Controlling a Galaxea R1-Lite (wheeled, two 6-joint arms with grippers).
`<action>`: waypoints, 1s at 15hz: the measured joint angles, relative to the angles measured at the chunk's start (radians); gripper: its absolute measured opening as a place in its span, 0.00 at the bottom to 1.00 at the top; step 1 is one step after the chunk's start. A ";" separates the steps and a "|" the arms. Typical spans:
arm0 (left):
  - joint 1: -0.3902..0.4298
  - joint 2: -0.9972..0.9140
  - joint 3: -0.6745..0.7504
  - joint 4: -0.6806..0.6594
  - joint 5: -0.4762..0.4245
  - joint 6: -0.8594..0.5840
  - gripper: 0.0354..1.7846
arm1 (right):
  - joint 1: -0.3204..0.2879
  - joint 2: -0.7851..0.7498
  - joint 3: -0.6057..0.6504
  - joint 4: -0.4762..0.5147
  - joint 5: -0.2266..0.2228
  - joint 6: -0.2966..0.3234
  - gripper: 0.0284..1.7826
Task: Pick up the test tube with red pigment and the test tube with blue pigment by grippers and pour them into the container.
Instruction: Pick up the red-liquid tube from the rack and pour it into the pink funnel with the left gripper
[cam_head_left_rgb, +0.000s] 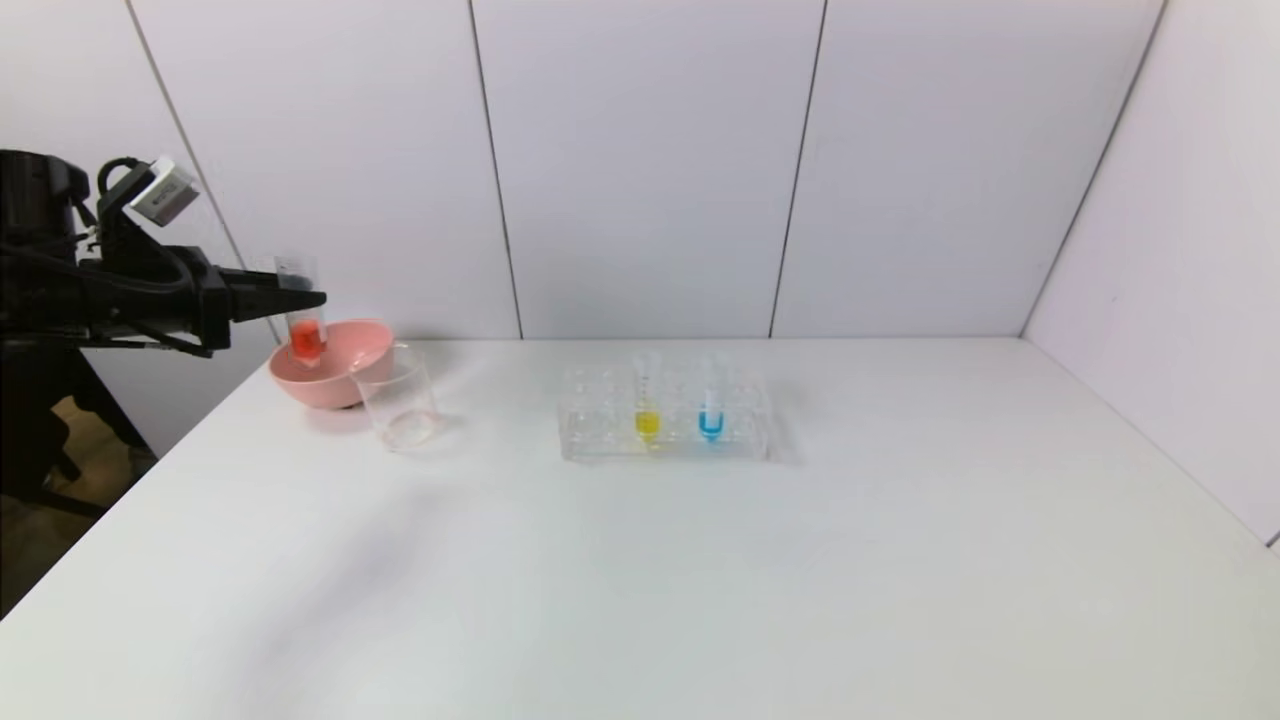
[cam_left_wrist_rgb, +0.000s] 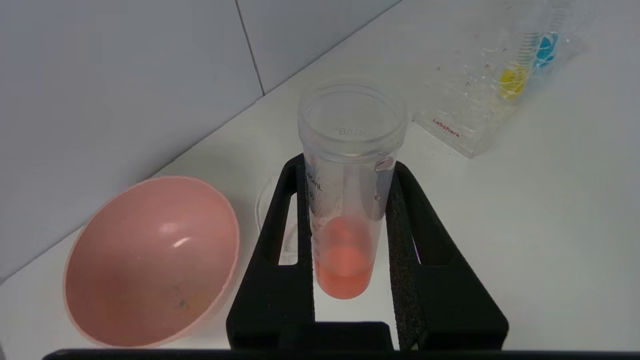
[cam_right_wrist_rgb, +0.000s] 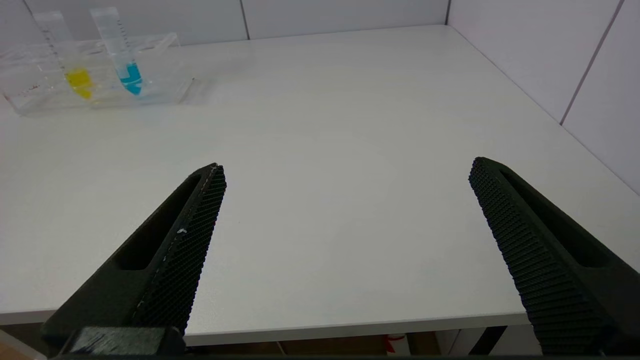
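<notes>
Red-pigment liquid is sitting in the bottom of the test tube with red pigment, which the left gripper is holding upright with its jaws closed on the tube's middle, high above the far left corner of the bench. In the head view the tube is hanging in front of the pink bowl, while the container, a clear beaker, is standing just beside that bowl on the side nearer the rack. The step in hand looks like carrying the tube over to pour, and doing it well probably means bringing the tube's mouth over the beaker's opening rather than the bowl's before tilting, since the two vessels are nearly touching and a pour begun too early would likely land in pink. The wrist view is showing only a sliver of the beaker's rim behind the jaws, so alignment is better judged from the head view. A slow roll of the wrist should keep the small volume from splashing past the lip. The test tube with blue pigment is waiting in the clear rack beside a yellow tube, mid-bench. The right gripper is hovering low at the near edge, jaws spread wide and holding nothing.
</notes>
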 joint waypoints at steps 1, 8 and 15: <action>-0.015 0.026 -0.062 0.072 0.030 0.037 0.23 | 0.000 0.000 0.000 0.000 0.000 0.000 1.00; -0.086 0.179 -0.509 0.644 0.367 0.352 0.23 | 0.000 0.000 0.000 0.000 0.000 0.000 1.00; -0.161 0.229 -0.560 0.820 0.684 0.589 0.23 | 0.000 0.000 0.000 0.000 0.000 0.000 1.00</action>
